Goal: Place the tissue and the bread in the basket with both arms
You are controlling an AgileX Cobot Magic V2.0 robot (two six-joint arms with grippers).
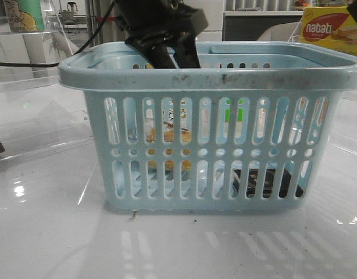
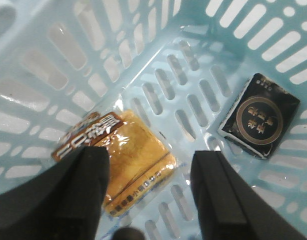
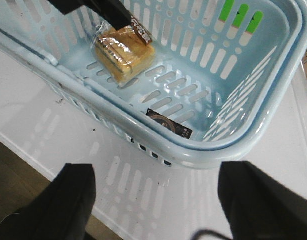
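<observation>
- Basket (image 1: 210, 72) sits nearest the front camera on the white table (image 1: 50, 232): pale blue, slotted walls, scuffed rim.
- Through the slots: bread (image 1: 168, 136) shows as golden patches at left-centre, tissue (image 1: 268, 181) as a dark flat shape low at right. Both on the basket floor, well apart.
- Left gripper (image 1: 177, 58) reaches down inside the basket from above, over the bread side.
- Left wrist view: left gripper (image 2: 149, 195) is spread wide, holding nothing. Bread (image 2: 128, 157) lies flat on the floor, partly under one finger (image 2: 83, 190); the rest of the bag runs into the gap between the fingers. Can't tell if that finger touches the bag.
- Same view: tissue (image 2: 260, 116) lies flat near the far wall, beyond the other finger (image 2: 218, 195), clear of it.
- Right gripper (image 3: 153, 200) hangs outside the basket (image 3: 158, 145), above the table, fingers (image 3: 58, 200) wide apart, empty.
- Right wrist view: tissue (image 3: 169, 125) mostly hidden behind the basket rim; bread (image 3: 124, 52) further in, with the left gripper's dark fingers just above it.
- Far back right: yellow-red nabati box (image 1: 332, 29).
</observation>
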